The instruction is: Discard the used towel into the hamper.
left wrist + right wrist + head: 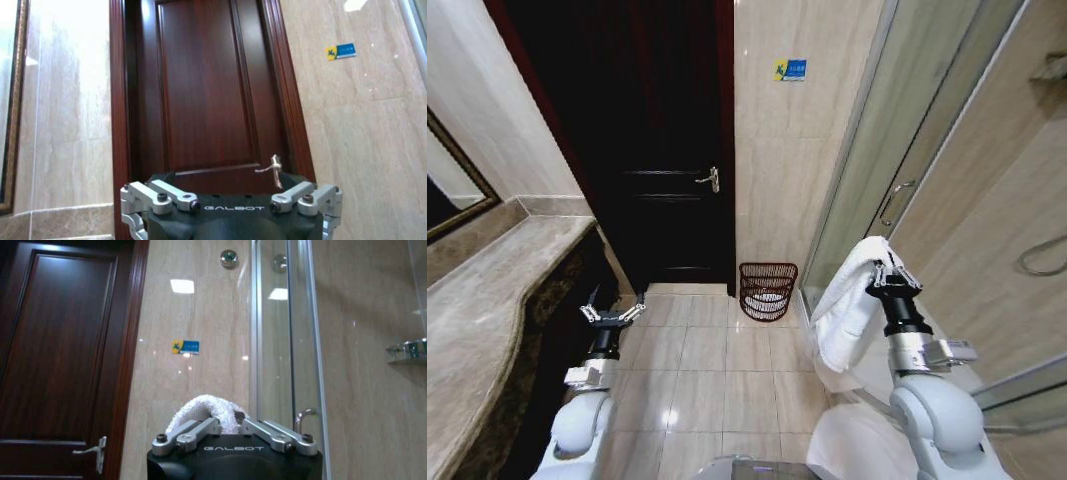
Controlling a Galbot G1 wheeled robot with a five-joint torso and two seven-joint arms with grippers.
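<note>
White terry towel draped long axis vertical, pinched by right gripper fingers at 1 o'clock. Hamper upright on floor at centre, reddish-brown openwork. Left gripper fingers spread, empty

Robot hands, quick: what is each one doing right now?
Left hand: open, holding nothing, raised beside the counter.
Right hand: closed on the white towel, held up near the shower door.

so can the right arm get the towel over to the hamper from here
Probably not. The right pincer is shut on the towel, held up beside the glass shower door. The hamper stands ahead against the wall, with bare floor tiles between, though likely beyond reach without driving closer.
</note>
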